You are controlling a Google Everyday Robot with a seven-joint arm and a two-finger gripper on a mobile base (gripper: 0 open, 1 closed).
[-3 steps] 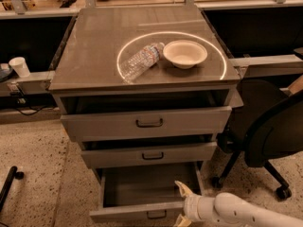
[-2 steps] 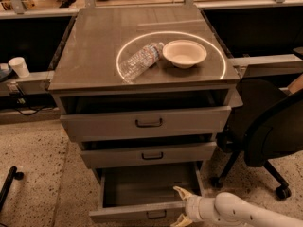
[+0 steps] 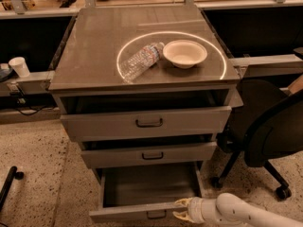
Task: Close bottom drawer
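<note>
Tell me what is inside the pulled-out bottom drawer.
The bottom drawer shows only a bare grey floor. Its rear part is hidden under the middle drawer. The gripper is at its front panel's right end, fingers apart.

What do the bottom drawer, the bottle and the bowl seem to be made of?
Bottom drawer: probably grey painted metal; matte, flat sheet panels. Bottle: clear plastic, see-through and ribbed. Bowl: pale, matte, perhaps paper or plastic. The gripper is at the drawer's front panel.
</note>
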